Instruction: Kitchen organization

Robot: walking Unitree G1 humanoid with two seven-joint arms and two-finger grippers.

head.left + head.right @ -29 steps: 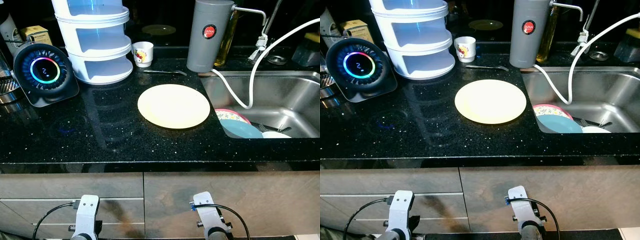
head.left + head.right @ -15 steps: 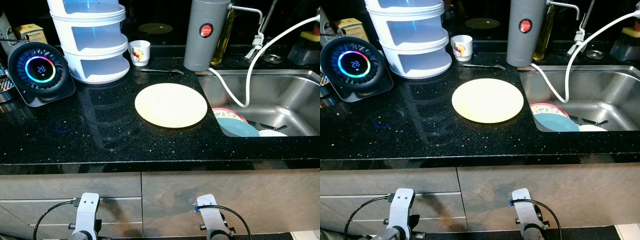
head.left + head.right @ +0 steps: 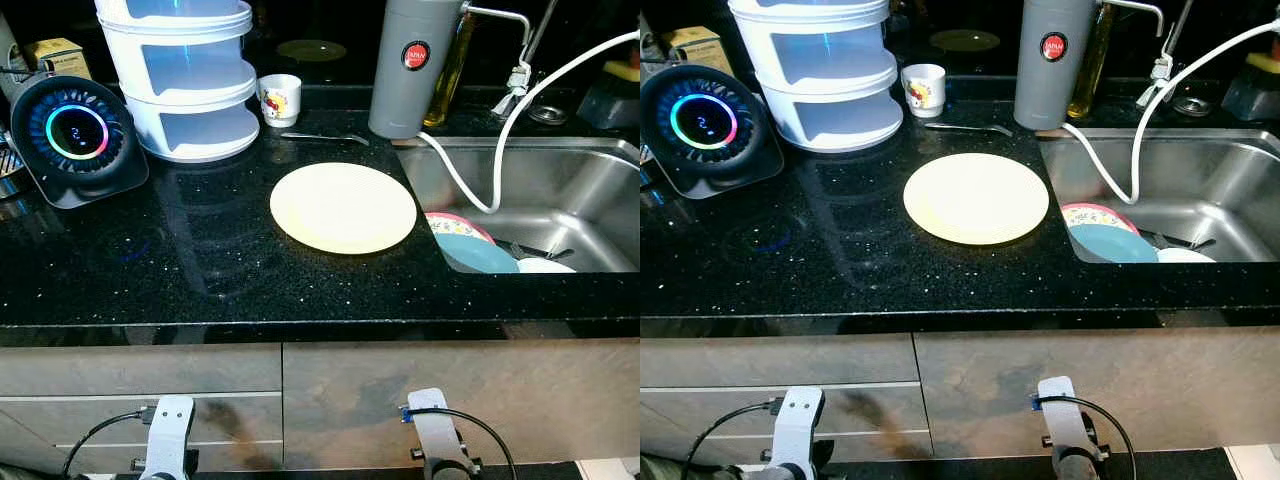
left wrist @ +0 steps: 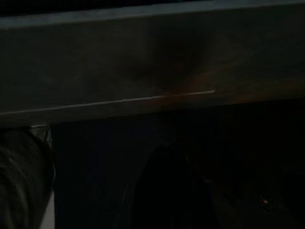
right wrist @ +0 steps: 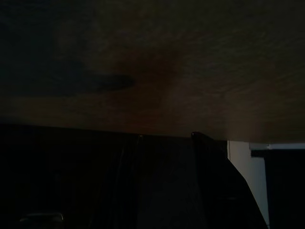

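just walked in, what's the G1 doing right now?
Nothing is being handled. The robot stands facing a black kitchen counter with both arms hanging low in front of the cabinet fronts. A pale yellow plate lies on the counter beside the sink, which holds a pink plate, a blue plate and a white hose. A spoon and a small cup sit behind the yellow plate.

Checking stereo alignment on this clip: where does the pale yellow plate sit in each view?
Left eye view: pale yellow plate lies flat on the black counter, just left of the sink.
Right eye view: same plate, same spot beside the sink.
Left wrist view: not in it; dark cabinet front.
Right wrist view: not in it; dark cabinet front.
Shared landmark: the grey canister behind the plate.
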